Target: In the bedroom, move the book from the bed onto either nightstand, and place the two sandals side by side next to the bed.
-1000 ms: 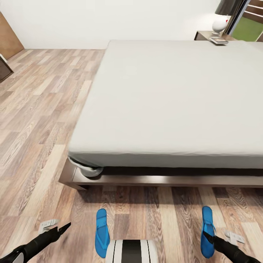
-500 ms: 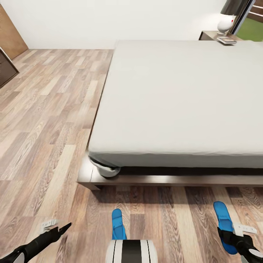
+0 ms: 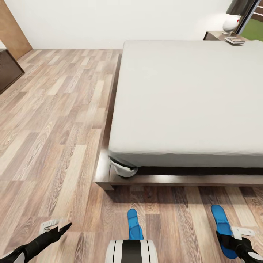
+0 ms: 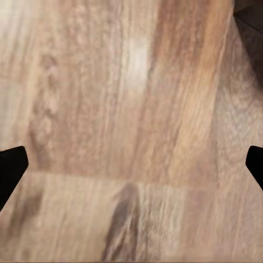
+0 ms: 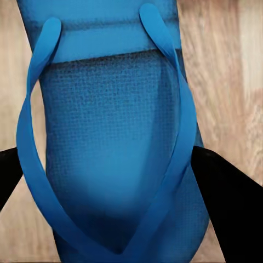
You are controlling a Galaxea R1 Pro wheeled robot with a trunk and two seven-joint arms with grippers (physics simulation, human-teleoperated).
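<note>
your right hand (image 5: 109,170) is closed on the right sandal's straps by the bed (image 3: 190,98), so keep hold and carry it over, then set it beside the other sandal (image 3: 134,223); left hand (image 4: 131,164) spread, idle.

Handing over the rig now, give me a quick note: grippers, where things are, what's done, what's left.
Left gripper: open over bare floor, holding nothing.
Right gripper: closed on the right sandal's straps, holding it.
Other sandal lies on the floor near the bed foot, well apart from the first.
Book already sits on the nightstand by the lamp.
Left: bring the right sandal over, set it beside the other next to the bed.
</note>
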